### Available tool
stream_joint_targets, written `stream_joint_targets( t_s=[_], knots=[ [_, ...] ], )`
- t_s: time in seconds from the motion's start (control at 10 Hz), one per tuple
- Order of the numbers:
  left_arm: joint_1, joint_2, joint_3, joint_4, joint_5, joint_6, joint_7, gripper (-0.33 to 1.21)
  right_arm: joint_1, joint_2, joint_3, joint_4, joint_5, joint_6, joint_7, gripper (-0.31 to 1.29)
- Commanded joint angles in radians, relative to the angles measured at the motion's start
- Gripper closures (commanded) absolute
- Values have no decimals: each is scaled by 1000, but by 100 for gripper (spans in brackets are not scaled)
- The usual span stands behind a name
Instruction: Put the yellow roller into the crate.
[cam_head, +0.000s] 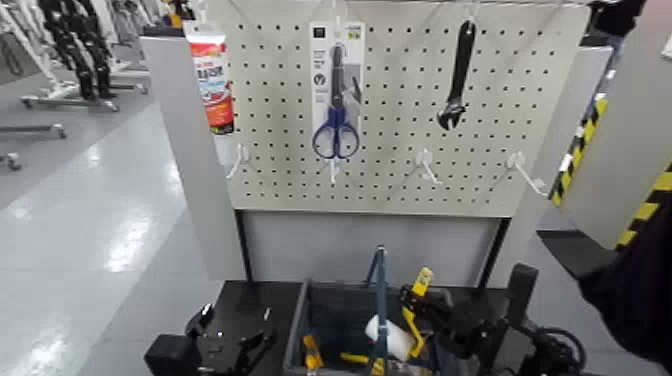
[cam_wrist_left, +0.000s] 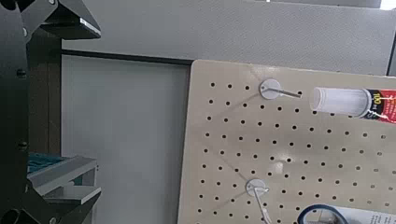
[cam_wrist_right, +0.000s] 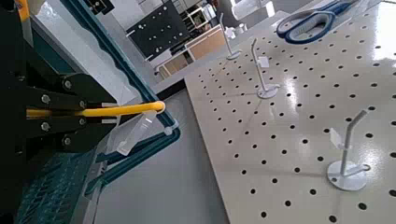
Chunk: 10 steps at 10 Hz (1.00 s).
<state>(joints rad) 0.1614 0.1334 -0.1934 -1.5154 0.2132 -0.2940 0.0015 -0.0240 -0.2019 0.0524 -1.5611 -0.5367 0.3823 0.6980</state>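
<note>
The yellow roller (cam_head: 408, 330) hangs over the inside of the dark blue-grey crate (cam_head: 296, 330), its white fuzzy cylinder low beside the crate's upright centre handle (cam_head: 378, 285). My right gripper (cam_head: 425, 308) is shut on the roller's yellow handle, just above the crate's right half. In the right wrist view the yellow handle (cam_wrist_right: 112, 109) runs out from between the black fingers, with the crate's upright handle behind it. My left gripper (cam_head: 225, 335) rests low, left of the crate, open and empty; it also shows in the left wrist view (cam_wrist_left: 70, 98).
A pegboard (cam_head: 400, 150) stands behind the crate with a caulk tube (cam_head: 214, 80), blue-handled scissors (cam_head: 336, 105), a black wrench (cam_head: 458, 75) and bare hooks. Yellow-and-red tools (cam_head: 312, 352) lie in the crate. A yellow-black striped post (cam_head: 585, 140) stands at the right.
</note>
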Motion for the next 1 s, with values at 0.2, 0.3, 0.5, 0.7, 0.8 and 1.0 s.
stream_joint_targets(
  t_s=[0.2, 0.3, 0.5, 0.7, 0.8, 1.0],
  knots=[
    [1, 0, 3, 0, 0, -2, 0, 13, 1, -1, -17, -5, 9, 33, 3, 47],
    [1, 0, 3, 0, 0, -2, 0, 13, 1, -1, -28, -25, 43, 46, 3, 25],
    [3, 0, 3, 0, 0, -4, 0, 13, 9, 1, -54, -56, 78, 52, -8, 10],
    [4, -1, 5, 0, 0, -4, 0, 13, 26, 7, -62, -100, 132, 40, -48, 10],
    [4, -1, 5, 0, 2, -4, 0, 13, 33, 15, -63, -103, 139, 13, -57, 10],
    [4, -1, 5, 0, 2, -4, 0, 13, 92, 44, -78, -182, 231, -54, -170, 11]
  ],
)
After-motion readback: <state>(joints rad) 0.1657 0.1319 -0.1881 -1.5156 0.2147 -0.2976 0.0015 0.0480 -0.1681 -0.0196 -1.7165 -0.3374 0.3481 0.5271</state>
